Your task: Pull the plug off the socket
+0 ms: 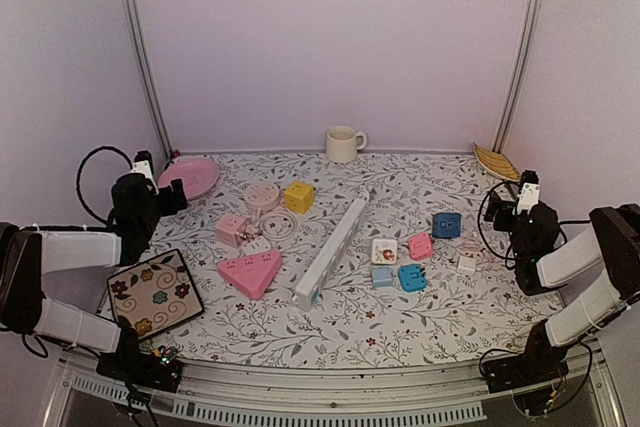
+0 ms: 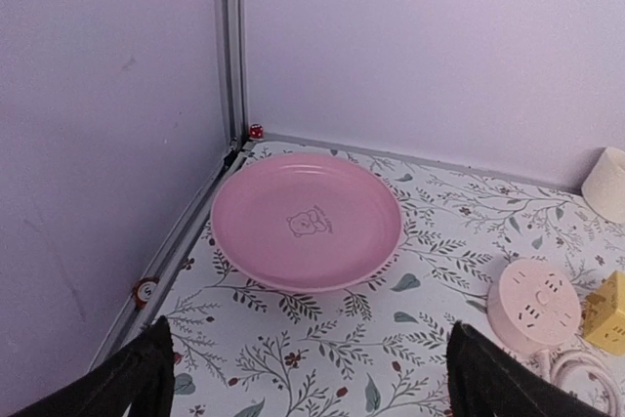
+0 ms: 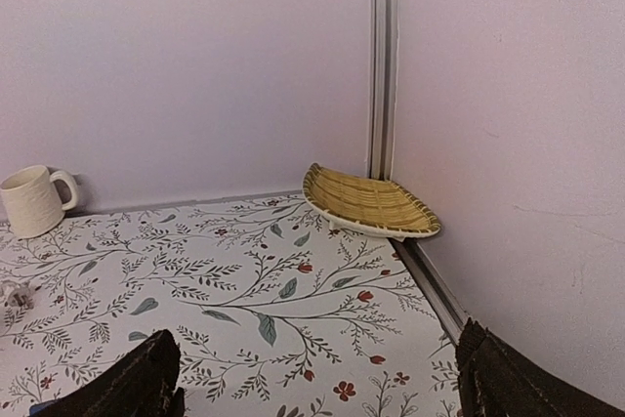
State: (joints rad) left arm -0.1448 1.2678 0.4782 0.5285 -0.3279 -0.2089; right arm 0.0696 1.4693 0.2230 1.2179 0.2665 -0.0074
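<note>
A pink cube socket lies left of centre on the floral table, with a white plug set against its near right side. I cannot tell how deep the plug sits. My left gripper hovers at the far left, well apart from the socket. It faces a pink plate, open and empty. My right gripper is at the far right edge. It is open and empty, facing the back right corner. Neither wrist view shows the cube socket or the plug.
Round pink socket with a coiled white cable, yellow cube, pink triangular strip, long white power strip. Small adapters, blue cube, mug, wicker tray, floral tile.
</note>
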